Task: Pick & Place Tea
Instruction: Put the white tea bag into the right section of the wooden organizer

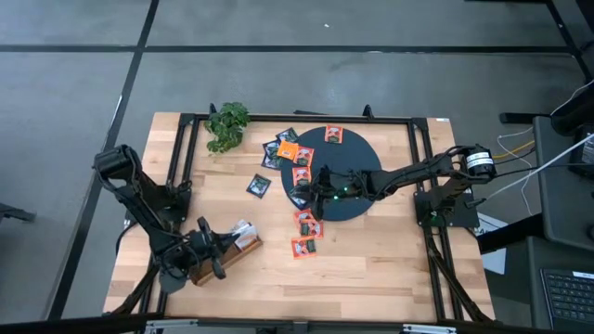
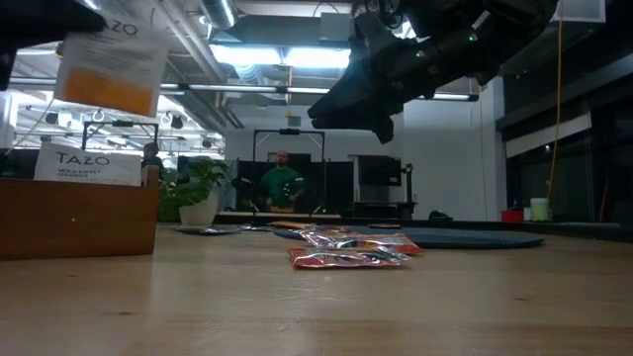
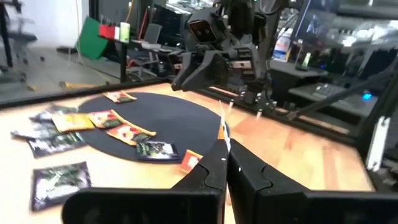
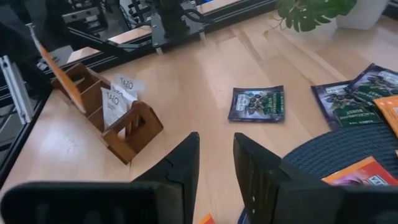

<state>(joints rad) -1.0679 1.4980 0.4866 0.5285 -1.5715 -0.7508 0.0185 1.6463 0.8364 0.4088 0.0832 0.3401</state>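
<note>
White-and-orange sachet [image 3: 222, 124] pinched edge-on in the shut left pincer [image 3: 225, 163]
The low and right wrist views read "TAZO"; right pincer [image 4: 216, 163] hovers seemingly empty, narrowly parted.

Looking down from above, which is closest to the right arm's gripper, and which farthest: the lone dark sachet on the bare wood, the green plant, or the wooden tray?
Measured from the right gripper, at the dark disc's left edge:
1. Lone dark sachet, just left of the disc on bare wood.
2. Wooden tray, at the table's near left, under the left gripper.
3. Green plant, at the far left edge.
The tray and plant are close to call.
</note>
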